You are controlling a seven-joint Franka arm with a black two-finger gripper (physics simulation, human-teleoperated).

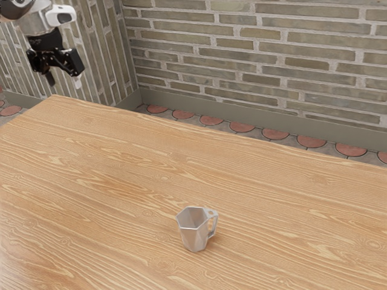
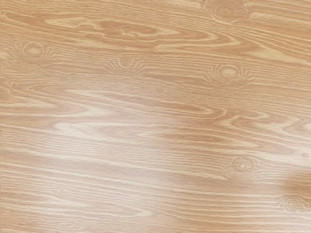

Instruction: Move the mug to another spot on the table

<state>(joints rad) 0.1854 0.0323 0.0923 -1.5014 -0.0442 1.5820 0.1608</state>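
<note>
Gripper [image 1: 63, 80] high up at the exterior view's upper left, hanging off the arm [image 1: 37, 18] well above the table [image 1: 121, 169] near its far corner, fingers spread apart with nothing between them, so open and empty. Mug [image 1: 196, 228] is grey, faceted, upright, mouth up, standing on the table toward the near edge, about mid-width of the exterior view. The mug's handle [image 1: 212, 222] points toward the exterior view's right. Mug and gripper are well apart: mug low in the exterior view and to the right of the gripper, no contact. Small soft shadow under the mug on the wood. Table is light wood with strong grain and knots, running across most of the exterior view. Behind it a brick wall [image 1: 254, 54] in grey-green bricks, meeting a second brick wall at a corner just right of the gripper. Along the wall's base a grey skirting, then a strip of floor with round reddish tiles [image 1: 242, 127] between wall and table edge. In the wrist view, the table's wood grain [image 2: 155, 116] lies under the hand, with swirly knots and a fainter darker smudge [image 2: 297, 187] of unclear origin
</note>
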